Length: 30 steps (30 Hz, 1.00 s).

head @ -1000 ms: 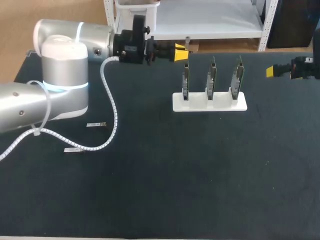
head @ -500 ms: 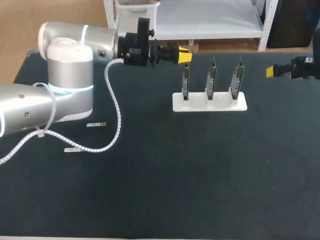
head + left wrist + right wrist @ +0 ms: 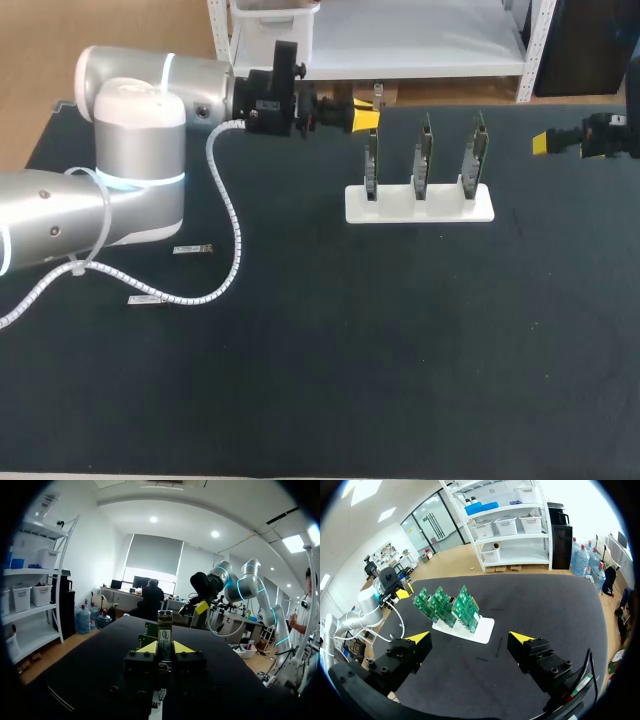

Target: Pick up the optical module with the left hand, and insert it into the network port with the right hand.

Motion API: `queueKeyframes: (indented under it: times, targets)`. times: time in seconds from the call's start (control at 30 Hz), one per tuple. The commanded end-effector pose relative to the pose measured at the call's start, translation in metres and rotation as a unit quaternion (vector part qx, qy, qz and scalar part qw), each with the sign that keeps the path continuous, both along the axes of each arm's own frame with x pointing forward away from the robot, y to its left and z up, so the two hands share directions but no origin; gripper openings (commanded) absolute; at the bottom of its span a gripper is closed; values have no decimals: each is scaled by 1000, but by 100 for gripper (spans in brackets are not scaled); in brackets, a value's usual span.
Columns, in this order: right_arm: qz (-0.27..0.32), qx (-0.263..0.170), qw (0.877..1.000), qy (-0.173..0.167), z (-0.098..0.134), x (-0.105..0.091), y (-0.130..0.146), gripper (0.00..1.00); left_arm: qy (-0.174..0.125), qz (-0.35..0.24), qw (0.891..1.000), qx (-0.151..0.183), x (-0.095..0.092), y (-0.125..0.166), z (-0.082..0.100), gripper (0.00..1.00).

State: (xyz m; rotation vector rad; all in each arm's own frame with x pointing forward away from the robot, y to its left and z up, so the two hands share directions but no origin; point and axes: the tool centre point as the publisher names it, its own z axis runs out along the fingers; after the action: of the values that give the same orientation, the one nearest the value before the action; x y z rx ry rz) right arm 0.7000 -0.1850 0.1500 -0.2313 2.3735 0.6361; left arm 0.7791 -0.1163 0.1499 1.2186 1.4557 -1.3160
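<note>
My left gripper [image 3: 366,116] is at the table's far edge, just behind and left of the leftmost board, shut on a slim metal optical module [image 3: 377,95] that sticks out past its yellow tips. In the left wrist view the module [image 3: 164,630] stands upright between the fingers of the left gripper [image 3: 164,648], with the green boards [image 3: 146,634] just ahead. Three green network boards [image 3: 424,155] stand upright in a white holder [image 3: 420,208]. At the far right my right gripper [image 3: 546,143] hangs open and empty; its own view shows this right gripper [image 3: 470,639] well back from the boards [image 3: 447,605].
Two spare optical modules [image 3: 192,249] [image 3: 147,299] lie flat on the dark mat at the left, under the left arm's white cable [image 3: 228,240]. The mat in front of the holder is bare.
The left arm has shifted a little to the right and its gripper has come slightly closer to the leftmost board, still gripping the module. The right arm has not moved.
</note>
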Motion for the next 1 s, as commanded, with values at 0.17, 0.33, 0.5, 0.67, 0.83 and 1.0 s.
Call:
queueKeyframes:
  times: [0.17,0.33,0.5,0.67,0.83,1.0]
  targets:
    - [0,0,1000,0,0,0,0,100,9,-5,1000,0,1,-2,0,0]
    - [0,0,1000,0,0,0,0,100,9,-6,1000,0,0,-3,0,0]
    - [0,0,1000,0,0,0,0,100,9,-6,1000,0,0,-3,0,0]
    - [22,12,1000,-17,5,8,-2,100,9,-6,1000,0,0,-3,0,0]
    - [88,42,993,-61,26,28,-4,100,9,-6,1000,0,0,-3,0,0]
    - [246,46,962,-107,49,50,13,100,9,-6,1000,0,0,-3,0,0]
